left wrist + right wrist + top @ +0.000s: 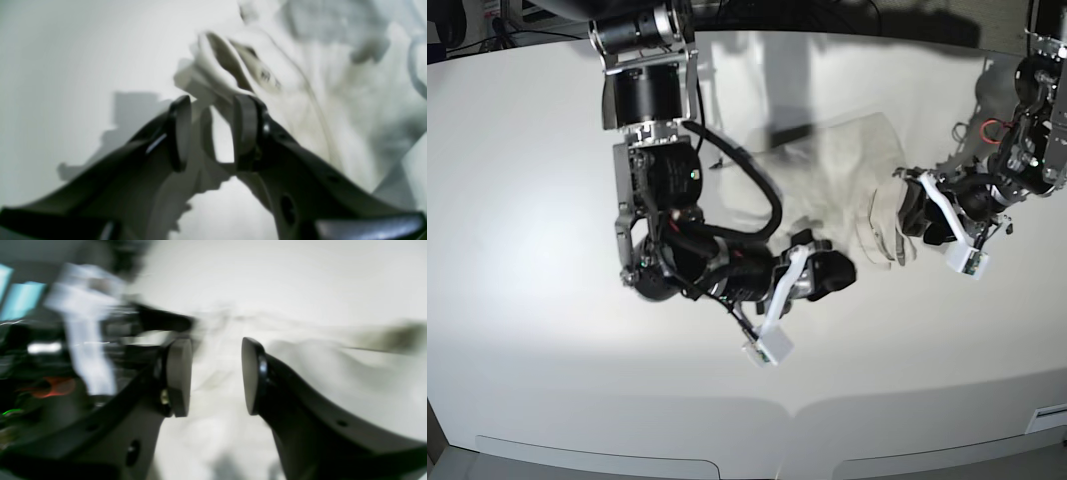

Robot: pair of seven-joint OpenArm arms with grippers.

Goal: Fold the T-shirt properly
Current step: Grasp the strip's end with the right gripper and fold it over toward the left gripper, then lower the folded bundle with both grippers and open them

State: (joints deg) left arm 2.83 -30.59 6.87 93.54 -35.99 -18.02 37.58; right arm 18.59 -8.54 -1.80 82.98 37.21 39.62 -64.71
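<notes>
No finished fold is seen: the T-shirt [852, 165] lies crumpled; left gripper [210, 133] and right gripper [216, 376] are spread, nothing clasped.

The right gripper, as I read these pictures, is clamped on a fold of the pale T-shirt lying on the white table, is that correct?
Not quite: the right gripper is open and holds nothing. The right wrist view shows an empty gap between its pads, with the pale T-shirt lying beyond them on the white table.
</notes>
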